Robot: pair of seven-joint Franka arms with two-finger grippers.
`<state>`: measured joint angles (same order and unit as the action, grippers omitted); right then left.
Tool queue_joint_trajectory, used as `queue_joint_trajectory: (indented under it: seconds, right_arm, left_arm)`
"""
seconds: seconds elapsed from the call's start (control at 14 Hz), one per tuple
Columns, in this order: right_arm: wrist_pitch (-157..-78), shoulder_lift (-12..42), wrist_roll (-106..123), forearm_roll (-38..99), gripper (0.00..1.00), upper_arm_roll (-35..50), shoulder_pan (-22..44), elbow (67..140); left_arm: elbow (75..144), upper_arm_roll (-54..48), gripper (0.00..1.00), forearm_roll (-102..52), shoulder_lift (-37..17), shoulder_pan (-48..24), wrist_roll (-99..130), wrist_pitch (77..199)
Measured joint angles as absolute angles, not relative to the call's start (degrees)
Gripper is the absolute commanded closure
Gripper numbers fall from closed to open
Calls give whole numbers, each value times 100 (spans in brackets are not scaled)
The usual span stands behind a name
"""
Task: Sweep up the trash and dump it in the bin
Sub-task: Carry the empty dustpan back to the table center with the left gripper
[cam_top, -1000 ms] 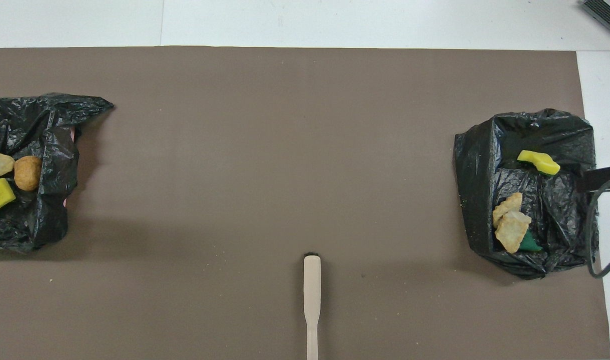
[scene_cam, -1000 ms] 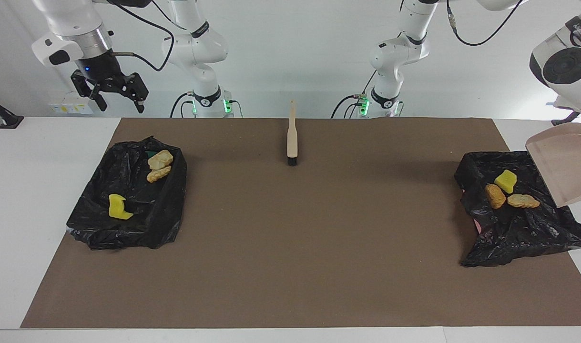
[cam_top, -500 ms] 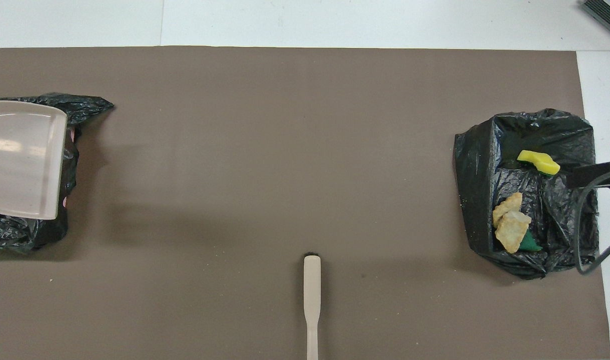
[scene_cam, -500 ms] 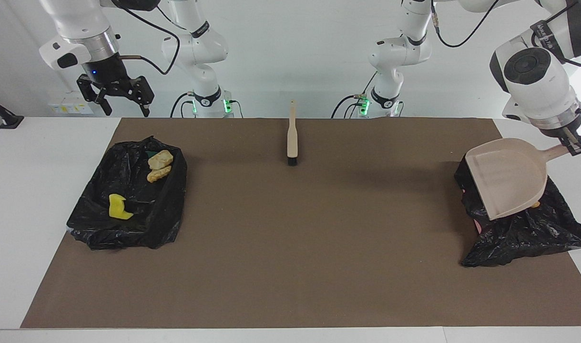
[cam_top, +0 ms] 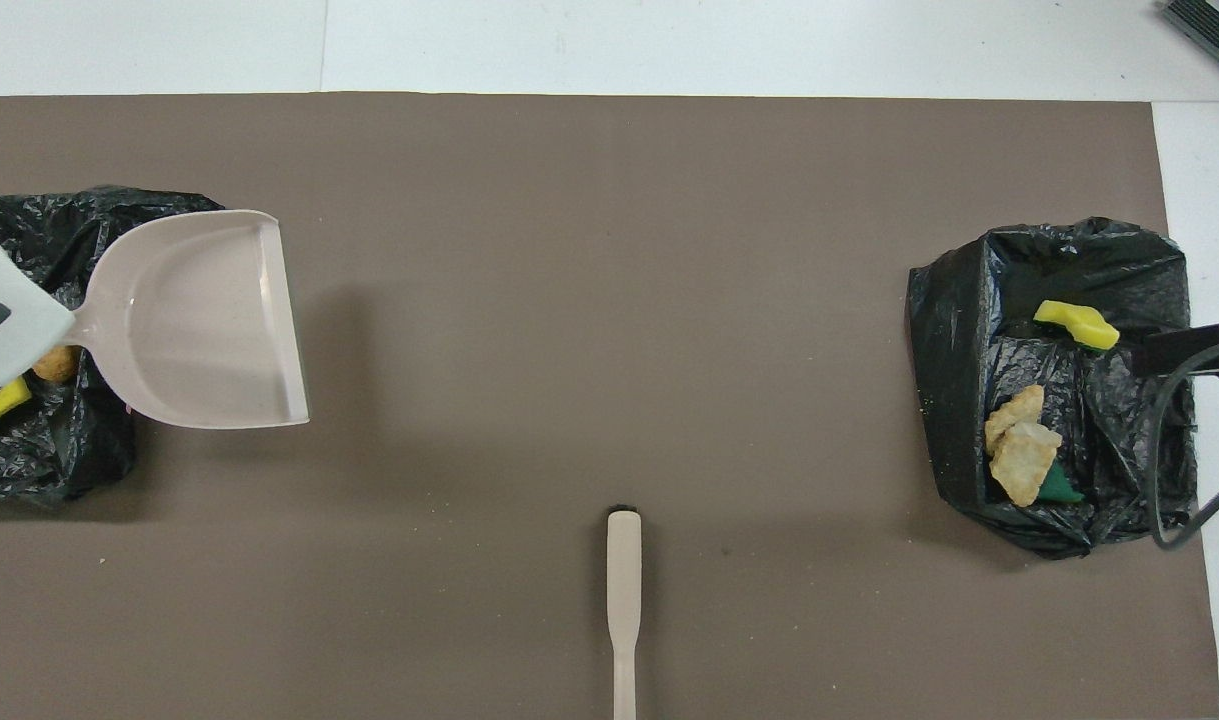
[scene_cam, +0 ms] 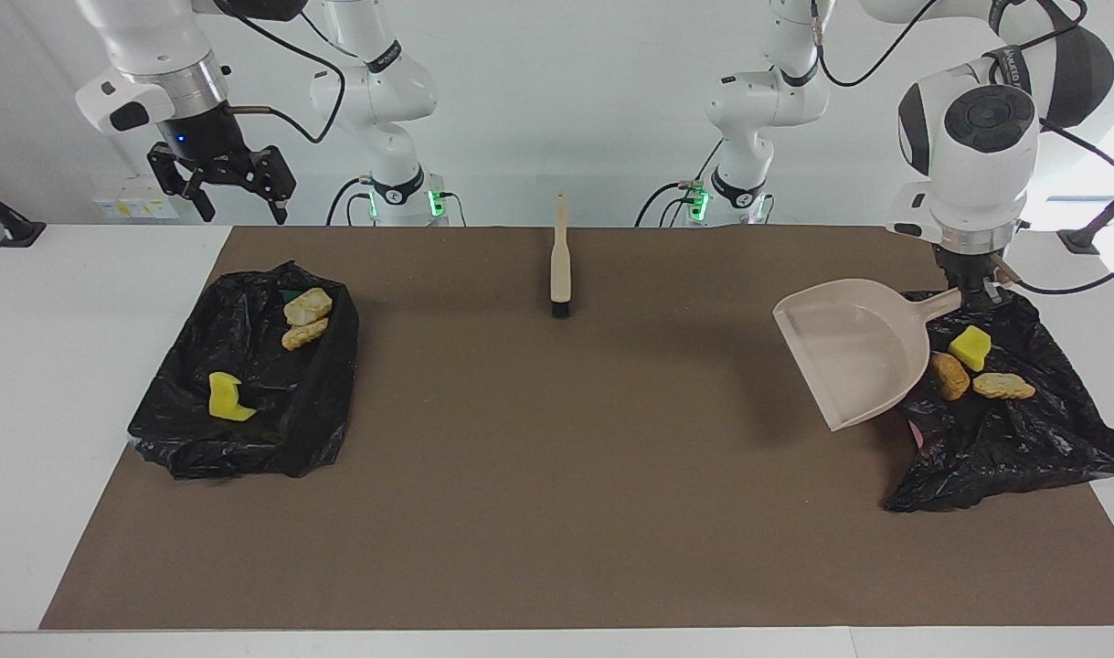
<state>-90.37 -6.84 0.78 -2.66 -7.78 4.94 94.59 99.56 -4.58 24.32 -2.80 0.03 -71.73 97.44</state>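
Facing view: left hand [scene_cam: 977, 294] grips the dustpan [scene_cam: 854, 352] by its handle, over the bin [scene_cam: 1023, 439] at the left arm's end. Pan looks empty, held level, mouth toward mid-worktop; likely just dumped. Three scraps [scene_cam: 970, 348] sit in that bin. Right hand [scene_cam: 226, 187] waits, fingers spread, holding nothing, over the worktop [scene_cam: 557, 512] edge by the other bin [scene_cam: 255, 439], which holds more scraps [scene_cam: 223, 397]. Brush [scene_cam: 560, 260] lies between the arm bases, bristles away from the robots. No loose trash visible on the mat.

Overhead: pan [cam_top: 204, 320] overlaps the bin [cam_top: 59, 460] rim; wrist hides the grip and one scrap there. That bin is cut off at the frame edge. Brush [cam_top: 623, 600] handle also cut off. Green bit under the scraps [cam_top: 1019, 455] in the other bin [cam_top: 954, 400]: can't identify.
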Motion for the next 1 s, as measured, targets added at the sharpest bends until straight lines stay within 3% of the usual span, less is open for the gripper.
queue_joint_trajectory:
  seconds: [0.43,1.0]
  right_arm:
    - [-9037,-684,78,-266,0,-778,494,9459]
    - [-9037,-684,78,-266,0,-777,494,9459]
  left_arm:
    - [10005,-466,100,1237,-136,-823,-4343,9177]
    - [10011,-494,100,250,-102,-2271,-452,9430]
